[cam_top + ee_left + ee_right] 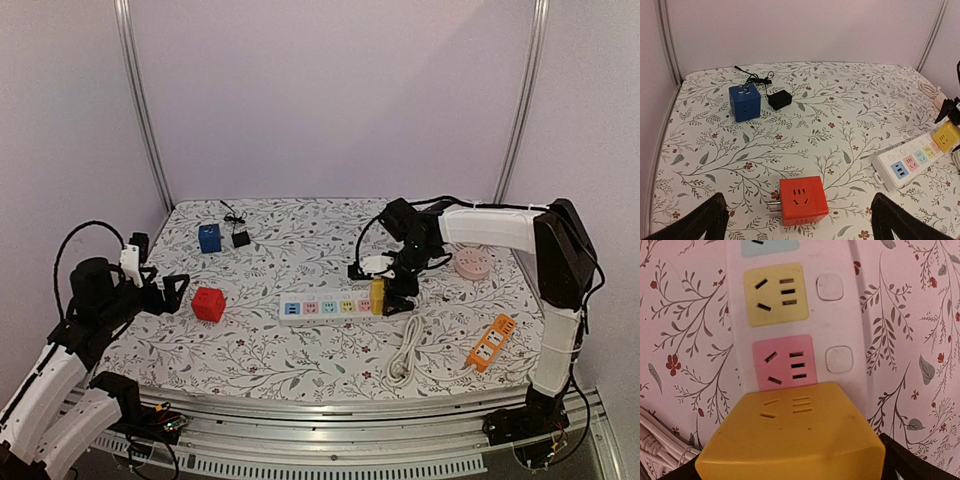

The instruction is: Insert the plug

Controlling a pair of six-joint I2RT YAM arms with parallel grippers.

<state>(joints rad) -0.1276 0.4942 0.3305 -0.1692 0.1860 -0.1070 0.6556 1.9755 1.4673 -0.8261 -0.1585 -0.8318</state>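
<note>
- The yellow plug cube (790,435), smooth glossy plastic with rounded edges and thin slots on its upper face, sat between the right jaws. It stood on the end of the power strip (330,307), just past the strip's pink socket.
- Dark fingers (920,460) flanked the cube's lower corners in the wrist view. Whether they pressed the cube or stood just off it could not be told.
- The power strip was a long white plastic bar with a row of pastel square socket faces. A white rounded-square button sat beside each face seen up close.
- The left jaws gaped wide and held nothing, their black fingers (700,222) far apart.
- Straight ahead of the left jaws, a glossy red cube (801,200) lay on the table with metal prongs sticking out of its left side.
- Farther ahead stood a blue cube (745,102), prongs up, with a small black adapter (780,99) and its thin cable just beside it.
- On the near side of the right jaws lay a coiled white cable (405,352) and an orange strip (493,342). A round pink disc (471,264) lay to their right.
- The table (840,125) wore a pale cloth printed with vines and small red flowers.
</note>
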